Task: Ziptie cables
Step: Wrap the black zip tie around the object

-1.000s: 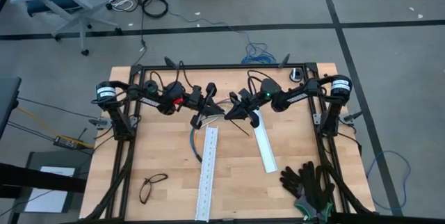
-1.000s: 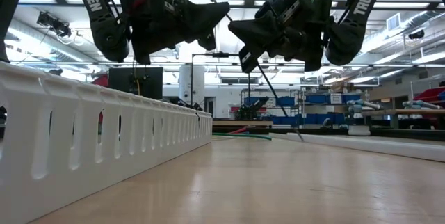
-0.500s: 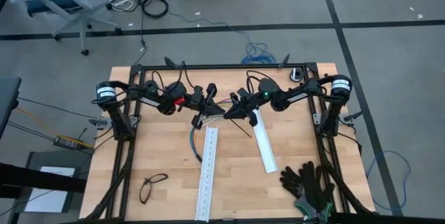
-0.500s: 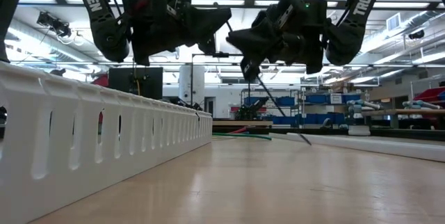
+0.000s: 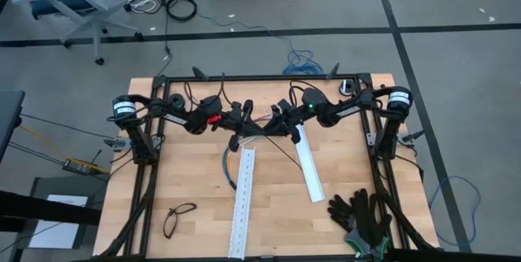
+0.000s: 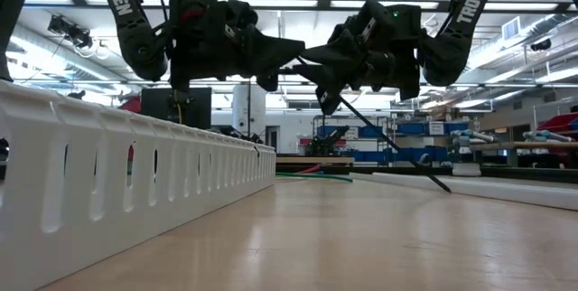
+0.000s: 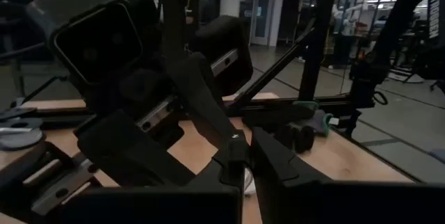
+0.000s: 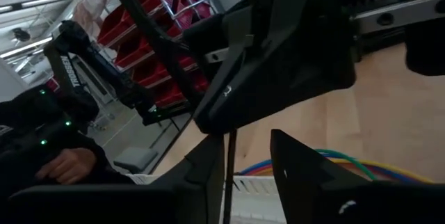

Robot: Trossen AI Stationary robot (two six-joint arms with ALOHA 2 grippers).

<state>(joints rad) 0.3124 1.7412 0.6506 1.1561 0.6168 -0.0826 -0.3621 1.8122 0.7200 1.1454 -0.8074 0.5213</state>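
A long black ziptie (image 6: 388, 146) slants from the two grippers, high over the table's middle, down toward the right rail; its tail (image 5: 295, 158) hangs low. My left gripper (image 5: 247, 126) is shut on it. My right gripper (image 5: 275, 128) faces the left one, open, and the ziptie's strip (image 8: 228, 175) runs between its fingers; whether it touches them I cannot tell. The cables (image 5: 230, 168), a curved bundle of blue, green and yellow wires (image 8: 334, 160), lie on the table below, left of a white rail. My left gripper pinches the black ziptie near its upper end (image 7: 233, 137) between its two fingertips. The fingers come level from the table's left side. The ziptie leaves the fingers clear of the table and slopes down toward the right, with its tail (image 6: 442, 187) low over the tabletop.
Two white rails lie on the wood, one long (image 5: 242, 201) and perforated, one shorter (image 5: 309, 168) and plain. Black gloves (image 5: 362, 217) sit at the near right corner, and eyeglasses (image 5: 179, 217) at the near left. A black frame (image 5: 260, 77) edges the table.
Both grippers have tipped closer to level and come down a little. My right gripper's fingers have parted. The ziptie's tail has swung lower and farther toward the table's right edge, so the strip lies flatter than before.
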